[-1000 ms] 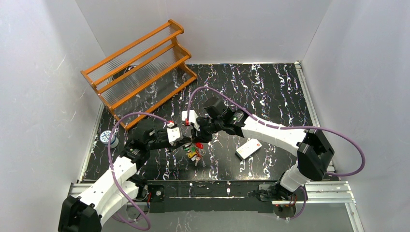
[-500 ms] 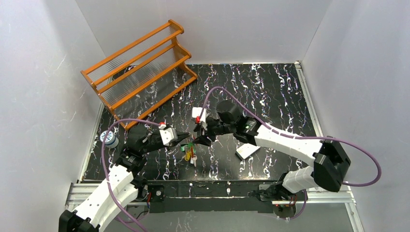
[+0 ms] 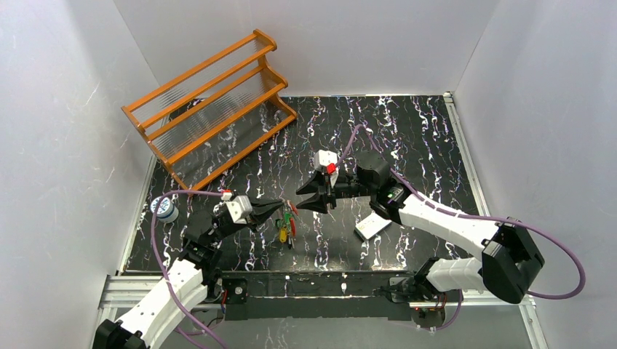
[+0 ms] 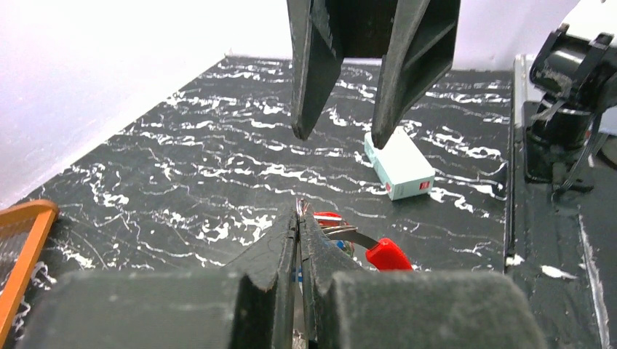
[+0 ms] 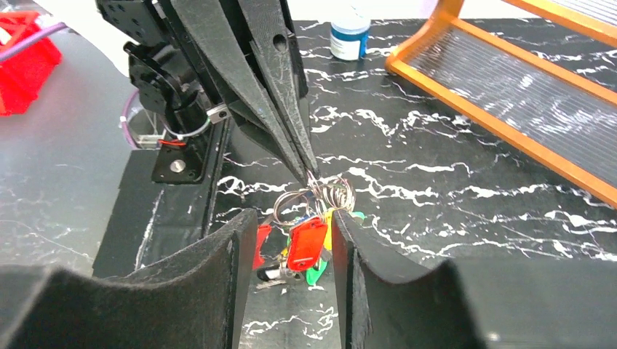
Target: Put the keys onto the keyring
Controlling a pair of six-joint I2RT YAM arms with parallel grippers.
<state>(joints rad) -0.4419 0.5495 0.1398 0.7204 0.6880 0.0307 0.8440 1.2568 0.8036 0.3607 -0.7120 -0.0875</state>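
on a black marbled table (image 3: 407,131), an orange rack (image 3: 211,102) stands at the far left corner. the left gripper (image 3: 280,209), near the table's front centre, is pinched tight on the keyring. the right gripper (image 3: 299,201) faces it from just beside, fingers spread and holding nothing. a white box (image 3: 373,225) lies to the right, a small blue-labelled jar (image 3: 164,209) by the left edge. the keyring (image 5: 331,193) sits at the left fingertips; the keys (image 5: 305,243), with red, green and yellow heads, hang bunched below it.
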